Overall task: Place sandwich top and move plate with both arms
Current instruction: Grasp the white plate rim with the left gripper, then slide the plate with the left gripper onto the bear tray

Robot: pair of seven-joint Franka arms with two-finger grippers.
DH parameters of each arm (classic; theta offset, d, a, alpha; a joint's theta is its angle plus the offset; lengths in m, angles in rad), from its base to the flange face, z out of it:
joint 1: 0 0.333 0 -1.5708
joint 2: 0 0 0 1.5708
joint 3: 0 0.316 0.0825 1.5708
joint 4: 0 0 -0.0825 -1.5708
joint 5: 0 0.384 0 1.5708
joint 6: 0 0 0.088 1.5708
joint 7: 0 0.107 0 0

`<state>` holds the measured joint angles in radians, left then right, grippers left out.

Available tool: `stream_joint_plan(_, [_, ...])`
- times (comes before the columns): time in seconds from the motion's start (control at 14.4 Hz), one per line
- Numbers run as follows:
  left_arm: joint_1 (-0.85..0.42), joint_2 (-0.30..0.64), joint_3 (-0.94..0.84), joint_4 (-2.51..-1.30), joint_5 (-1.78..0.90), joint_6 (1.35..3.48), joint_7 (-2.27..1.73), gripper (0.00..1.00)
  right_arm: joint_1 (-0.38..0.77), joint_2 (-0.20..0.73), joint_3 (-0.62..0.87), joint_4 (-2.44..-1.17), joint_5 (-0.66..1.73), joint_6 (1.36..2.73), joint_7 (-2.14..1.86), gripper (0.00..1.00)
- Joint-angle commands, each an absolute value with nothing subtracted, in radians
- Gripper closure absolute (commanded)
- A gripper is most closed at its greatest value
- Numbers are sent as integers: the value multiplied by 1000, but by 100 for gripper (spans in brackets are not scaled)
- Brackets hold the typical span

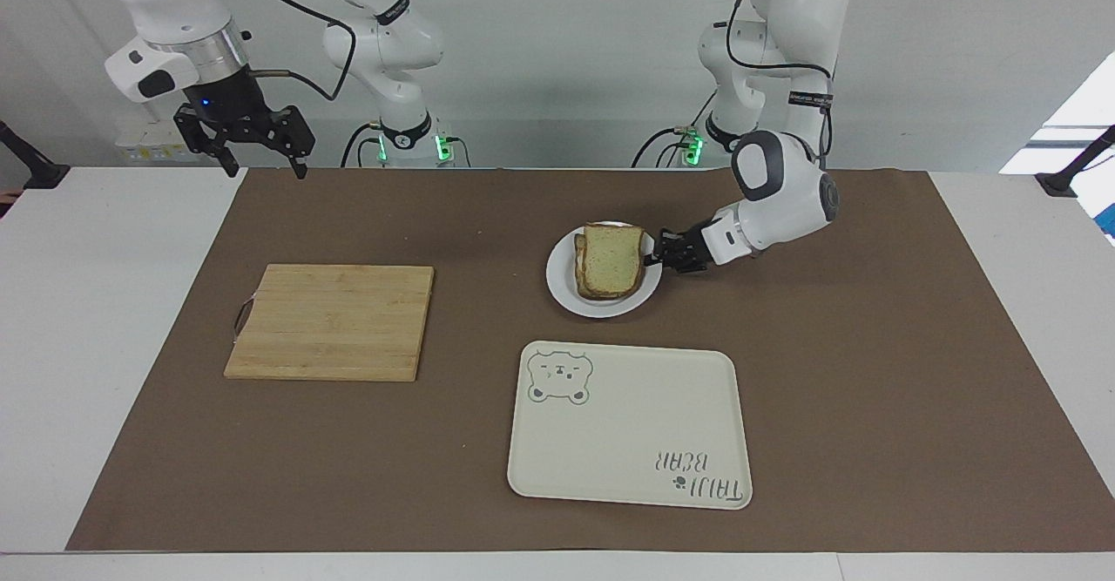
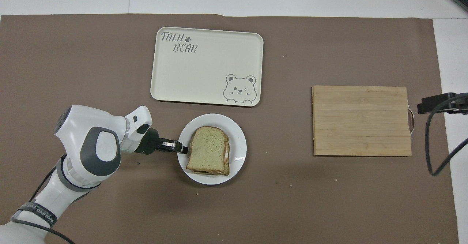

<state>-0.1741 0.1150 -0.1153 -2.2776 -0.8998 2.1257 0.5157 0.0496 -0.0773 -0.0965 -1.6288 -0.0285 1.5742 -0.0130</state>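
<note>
The sandwich top (image 1: 612, 259) (image 2: 206, 150), a pale speckled slice with brown crust, lies on the stacked sandwich on the small white plate (image 1: 562, 289) (image 2: 239, 145). My left gripper (image 1: 652, 258) (image 2: 182, 149) lies low and slanting down at the plate's edge toward the left arm's end, shut on the rim. My right gripper (image 1: 257, 158) hangs open in the air over the brown mat's side edge at the right arm's end, holding nothing. In the overhead view only a black part of it (image 2: 438, 103) shows at the edge.
A cream tray with a bear drawing (image 1: 627, 424) (image 2: 204, 68) lies just farther from the robots than the plate. A wooden cutting board (image 1: 335, 320) (image 2: 362, 119) sits toward the right arm's end. A brown mat covers the table.
</note>
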Motion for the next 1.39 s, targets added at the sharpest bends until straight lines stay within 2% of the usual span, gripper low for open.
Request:
stream_joint_plan(0.0, [-149,112,-117,-2266,-974,2074,590,100,55,-104,-94,-1660,-49,1575,-9,0])
stream_joint_plan(0.21, [-89,121,-117,-2231,-1026,1965,632,100,54,-86,-94,-1588,-67,1490,-21,0])
stream_joint_plan(0.42, [-66,167,-117,-2140,-1028,1905,634,100,54,-97,-94,-1591,-60,1479,-23,0])
stream_joint_plan(0.83, [-54,308,-115,-1855,-1016,1827,577,100,54,-94,-94,-1589,-43,1485,-23,0])
stream_joint_plan(1.04, [-55,414,-115,-1663,-989,1792,479,100,48,-94,-95,-1589,-43,1483,-21,0])
stream_joint_plan(1.25, [-55,598,-117,-1461,-989,1752,466,100,49,-94,-94,-1589,-44,1483,-23,0])
stream_joint_plan(1.32, [-61,630,-115,-1424,-988,1765,465,100,49,-94,-95,-1589,-43,1483,-21,0])
